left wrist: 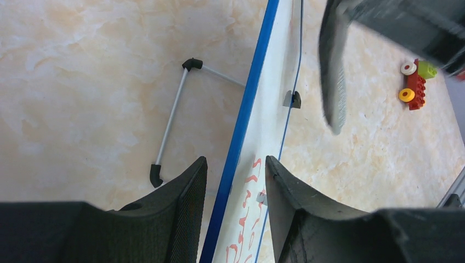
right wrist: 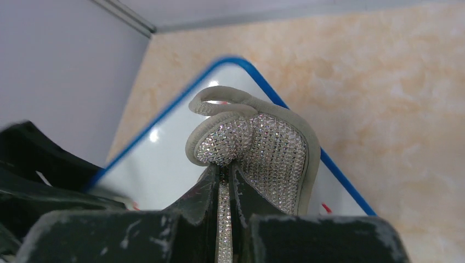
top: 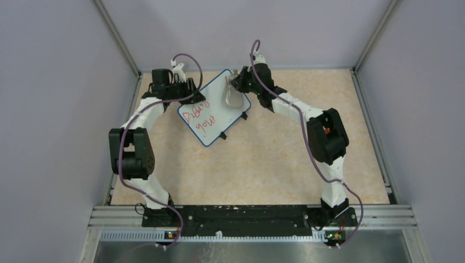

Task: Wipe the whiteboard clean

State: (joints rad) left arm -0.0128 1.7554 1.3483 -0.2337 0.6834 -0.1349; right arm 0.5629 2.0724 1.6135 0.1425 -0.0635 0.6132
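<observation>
While the left claw (left wrist: 236, 164) clamped the whiteboard (top: 216, 101) and the right claw (right wrist: 226, 176) pinched the eraser pad (right wrist: 268, 148), red writing (top: 200, 119) nearer the left claw was unwiped

Overhead and two close wrist views share the whiteboard (top: 216, 104).

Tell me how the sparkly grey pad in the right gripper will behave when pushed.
The rhinestone-studded grey eraser pad is probably floppy: its top edge curls over above the right gripper. It looks thin, so likely light. Pressed on the blue-rimmed whiteboard, it may fold rather than wipe flat.
</observation>
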